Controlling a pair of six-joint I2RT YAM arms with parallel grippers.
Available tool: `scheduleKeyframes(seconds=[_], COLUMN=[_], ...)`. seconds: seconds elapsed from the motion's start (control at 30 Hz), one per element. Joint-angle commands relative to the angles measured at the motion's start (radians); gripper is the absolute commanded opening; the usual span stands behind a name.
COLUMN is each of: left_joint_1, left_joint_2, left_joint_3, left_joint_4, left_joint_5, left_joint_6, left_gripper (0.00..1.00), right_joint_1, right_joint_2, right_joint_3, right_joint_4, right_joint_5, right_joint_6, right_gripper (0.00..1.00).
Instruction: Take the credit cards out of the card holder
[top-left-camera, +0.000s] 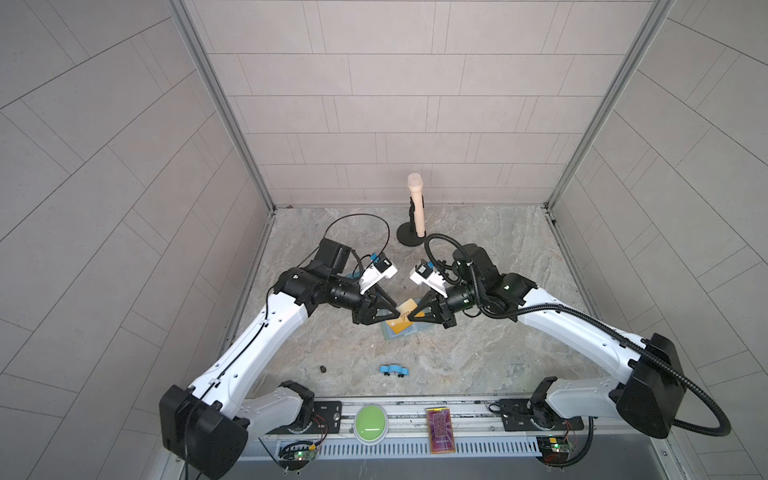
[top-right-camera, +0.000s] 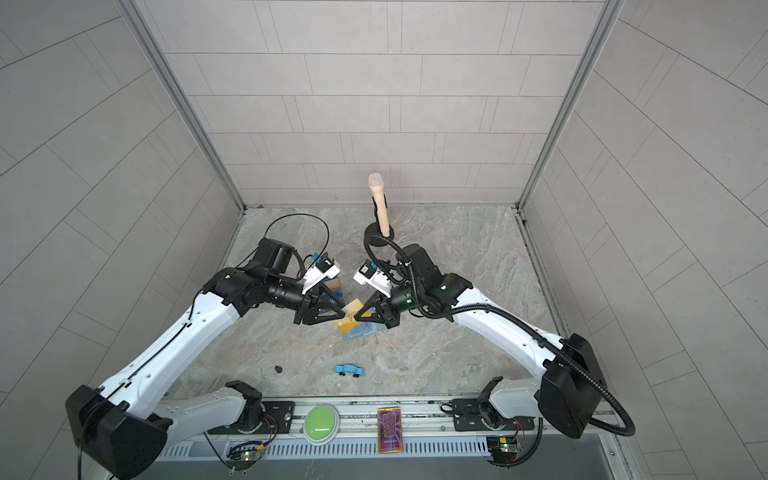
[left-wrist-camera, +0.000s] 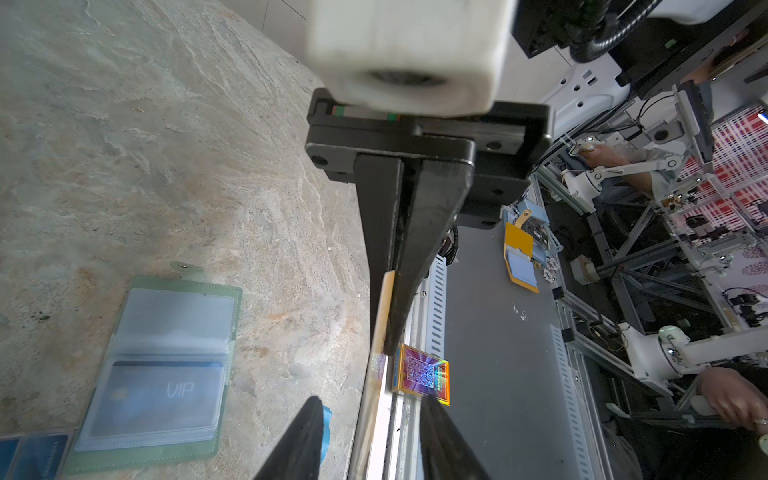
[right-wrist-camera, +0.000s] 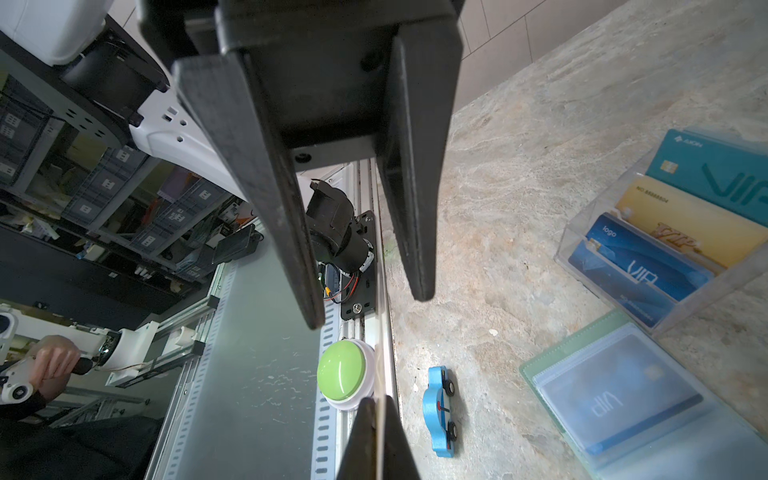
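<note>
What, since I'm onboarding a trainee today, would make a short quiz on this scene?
1. True or false: the right gripper is shut on the tan card.
2. The card holder lies: A) snapped shut, B) open flat on the table, C) standing upright.
3. Fill in: the jaws of the left gripper stand ____.
Key: 1 true; 2 B; 3 open.

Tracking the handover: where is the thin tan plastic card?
In a top view, the tan card is mid-table, pinched in the right gripper over the open mint-green card holder, left gripper alongside.
</note>
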Motion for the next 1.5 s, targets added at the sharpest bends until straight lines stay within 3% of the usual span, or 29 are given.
scheduleKeyframes(seconds=[0.0,0.2,1.07,1.27,1.47], left_joint_1=[0.004,0.004,0.004,0.004,0.004], left_joint_2=[0.010,0.030,0.054,0.047,0.034], left_joint_3=[0.029,0.034,0.049,0.063,0.067], left_joint_4=[-0.043,-0.088,-0.138,-0.154,-0.143], left_joint_5=[0.051,0.066,0.062,0.010,-0.070], left_joint_6=[0.054,0.089,0.127,0.129,0.110], left_gripper=[0.37,0.26,0.01,0.00,0.00], right_joint_1=[0.013,0.023,0.026,0.025,0.013], right_joint_2=[0.018,0.040,0.056,0.042,-0.006], right_joint_3=[0.025,0.045,0.045,0.031,-0.001], right_joint_4=[-0.002,0.008,0.016,0.024,0.027], right_joint_5=[-0.029,-0.030,-0.014,0.038,0.115], right_joint_6=[-0.051,-0.051,-0.053,-0.052,-0.052], right_gripper=[0.00,0.00,0.00,0.26,0.39])
